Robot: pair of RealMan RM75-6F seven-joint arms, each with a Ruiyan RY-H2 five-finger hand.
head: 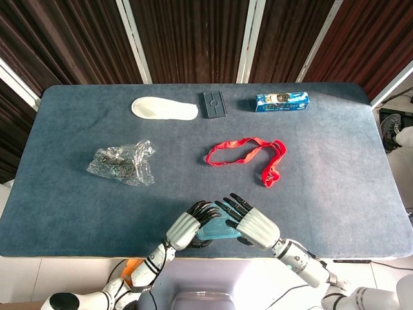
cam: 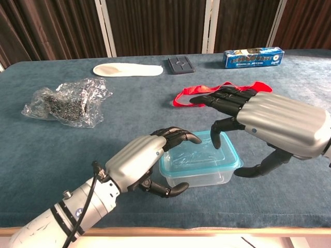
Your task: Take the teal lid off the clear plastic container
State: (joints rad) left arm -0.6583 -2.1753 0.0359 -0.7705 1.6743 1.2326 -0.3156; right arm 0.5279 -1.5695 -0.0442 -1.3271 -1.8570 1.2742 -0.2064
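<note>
Far across table, blue box (head: 281,101), lettering unreadable

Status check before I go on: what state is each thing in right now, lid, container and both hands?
Teal lid: still seated on the container.
Clear plastic container: closed, upright on the table.
Left hand: grips the container's left end, fingers curled over the lid.
Right hand: hovering over the right end, fingers spread, holding nothing.

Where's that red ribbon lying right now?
The red ribbon lies near the middle of the table in the head view, slightly right, below the blue box and beyond the clear plastic container between both hands.
</note>
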